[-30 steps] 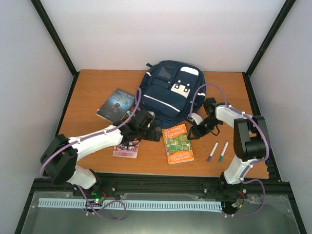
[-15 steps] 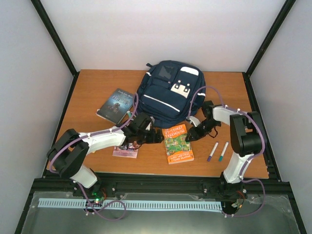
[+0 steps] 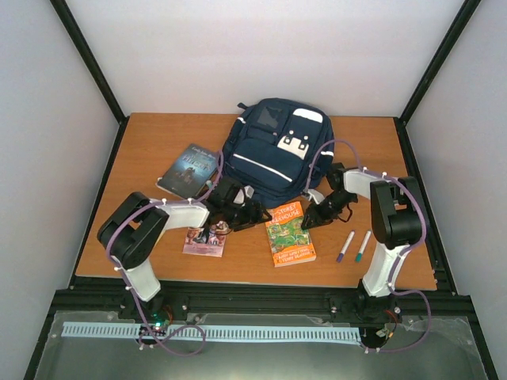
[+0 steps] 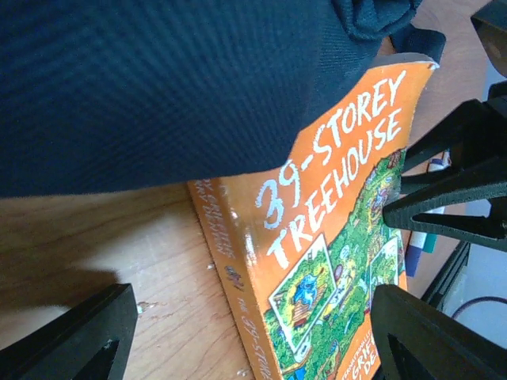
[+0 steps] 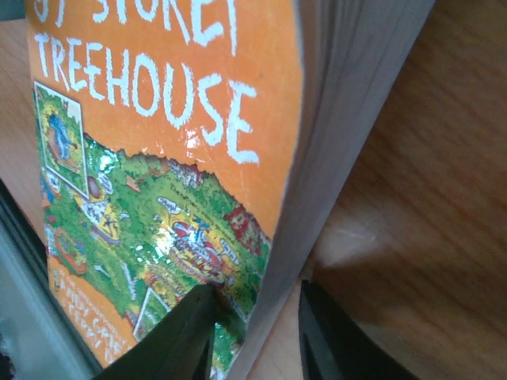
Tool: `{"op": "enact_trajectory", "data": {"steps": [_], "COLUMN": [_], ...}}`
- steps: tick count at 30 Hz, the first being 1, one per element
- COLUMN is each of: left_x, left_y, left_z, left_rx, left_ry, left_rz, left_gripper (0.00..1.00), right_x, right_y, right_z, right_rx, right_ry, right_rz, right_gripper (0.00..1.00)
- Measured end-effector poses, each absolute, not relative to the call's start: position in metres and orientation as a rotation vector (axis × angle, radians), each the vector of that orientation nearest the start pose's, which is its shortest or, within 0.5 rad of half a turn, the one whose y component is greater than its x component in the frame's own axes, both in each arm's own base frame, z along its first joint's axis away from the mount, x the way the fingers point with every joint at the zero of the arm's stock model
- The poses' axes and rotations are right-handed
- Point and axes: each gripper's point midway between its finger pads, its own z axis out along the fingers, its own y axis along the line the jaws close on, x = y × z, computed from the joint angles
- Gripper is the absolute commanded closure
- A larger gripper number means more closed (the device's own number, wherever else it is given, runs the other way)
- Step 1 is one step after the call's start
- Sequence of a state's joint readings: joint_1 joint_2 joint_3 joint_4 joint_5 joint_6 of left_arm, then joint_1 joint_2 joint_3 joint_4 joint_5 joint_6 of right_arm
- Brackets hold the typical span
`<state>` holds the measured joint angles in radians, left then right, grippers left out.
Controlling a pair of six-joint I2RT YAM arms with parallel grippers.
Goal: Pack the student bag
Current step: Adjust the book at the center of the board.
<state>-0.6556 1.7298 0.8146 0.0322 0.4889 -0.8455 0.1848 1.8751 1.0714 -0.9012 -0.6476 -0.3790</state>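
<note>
The student bag (image 3: pixel 272 150) lies flat at the back centre of the table, navy with white stripes. Its lower edge (image 4: pixel 158 87) overlaps the top corner of an orange "39-Storey Treehouse" book (image 3: pixel 289 232). My left gripper (image 3: pixel 244 212) is open at the book's left side, and in the left wrist view its fingers (image 4: pixel 87 336) stand wide on either side of the spine (image 4: pixel 253 317). My right gripper (image 3: pixel 311 219) straddles the book's right page edge (image 5: pixel 257 305). One finger (image 5: pixel 186 332) rests on the cover, the other stands a sliver off the pages.
A dark book (image 3: pixel 190 170) lies left of the bag. A small pink book (image 3: pixel 204 240) sits near the front under the left arm. Two markers (image 3: pixel 345 246) (image 3: pixel 363 246) lie right of the orange book. Black frame posts stand at the table's back corners.
The left gripper has slid right, up to the orange book's spine, its arm folding back. The right jaws have narrowed round the book's page edge. The book itself has barely shifted.
</note>
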Motion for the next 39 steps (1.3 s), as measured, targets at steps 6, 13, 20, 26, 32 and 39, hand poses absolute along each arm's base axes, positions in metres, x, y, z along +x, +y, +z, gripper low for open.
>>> {"op": "enact_trajectory", "data": {"steps": [6, 13, 20, 26, 32, 39], "left_x": [0.270, 0.270, 0.271, 0.278, 0.277, 0.275], "left_y": [-0.317, -0.320, -0.330, -0.347, -0.350, -0.364], "left_z": [0.043, 0.043, 0.045, 0.046, 0.050, 0.052], "left_rx": [0.009, 0.017, 0.049, 0.090, 0.107, 0.130], "left_ry": [2.737, 2.741, 2.737, 2.742, 2.734, 2.723], "left_rz": [-1.215, -1.234, -1.294, -1.374, -1.398, -1.351], "left_gripper": [0.16, 0.14, 0.09, 0.09, 0.08, 0.06], "right_x": [0.260, 0.259, 0.260, 0.260, 0.260, 0.258], "right_y": [0.154, 0.155, 0.154, 0.151, 0.150, 0.143], "right_z": [0.021, 0.019, 0.020, 0.019, 0.019, 0.018], "right_rx": [-0.789, -0.805, -0.783, -0.773, -0.773, -0.762], "right_ry": [2.960, 2.964, 2.975, 2.984, 2.988, 3.018], "right_rz": [0.947, 0.898, 0.890, 0.877, 0.867, 0.824], "right_gripper": [0.61, 0.77, 0.76, 0.76, 0.76, 0.77]}}
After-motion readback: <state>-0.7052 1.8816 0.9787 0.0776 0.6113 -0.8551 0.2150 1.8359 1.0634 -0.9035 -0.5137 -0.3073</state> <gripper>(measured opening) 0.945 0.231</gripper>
